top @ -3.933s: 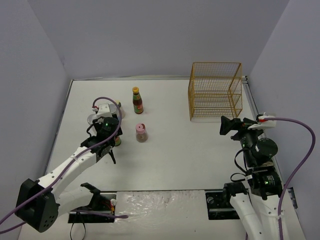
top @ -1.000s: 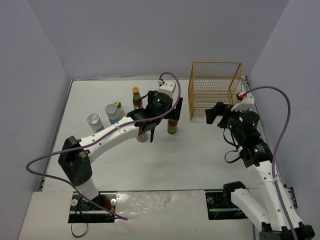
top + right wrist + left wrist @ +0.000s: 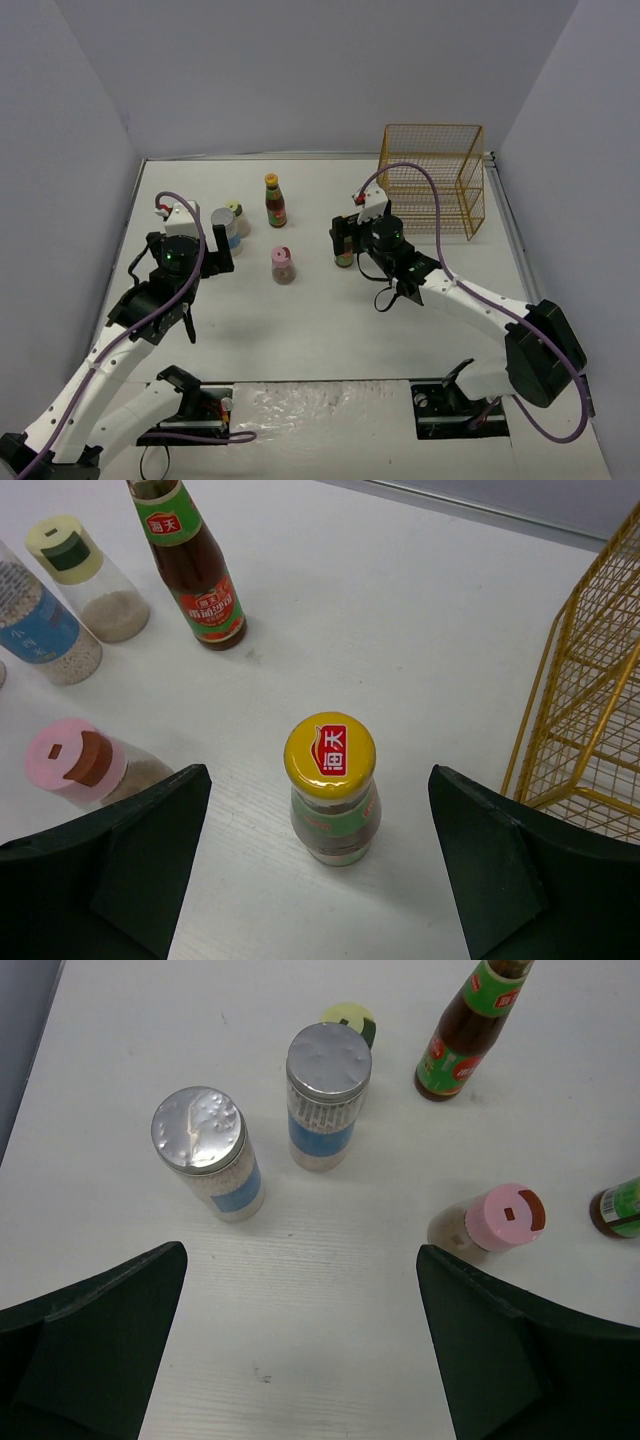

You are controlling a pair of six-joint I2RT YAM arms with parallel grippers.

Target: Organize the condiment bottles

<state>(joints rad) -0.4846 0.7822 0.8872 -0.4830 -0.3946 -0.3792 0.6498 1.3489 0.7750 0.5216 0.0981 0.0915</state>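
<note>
From above, the right pincer (image 3: 344,245) stands released astride a yellow-capped sauce bottle (image 3: 344,258), while the left pincer (image 3: 183,256), equally released, grasps nothing. The left wrist view shows a silver-lidded jar (image 3: 205,1155) just ahead of its left finger, blue label unreadable. In the right wrist view the bottle sits centred between the fingers, untouched; closing unevenly or too high could topple it. Its cap reads 海天.

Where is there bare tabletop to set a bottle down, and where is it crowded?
Bare: between the tall dark yellow-capped bottle and the yellow wire basket; also nearside of the pink-capped bottle. Crowded: around the silver-lidded blue-label jars.
</note>
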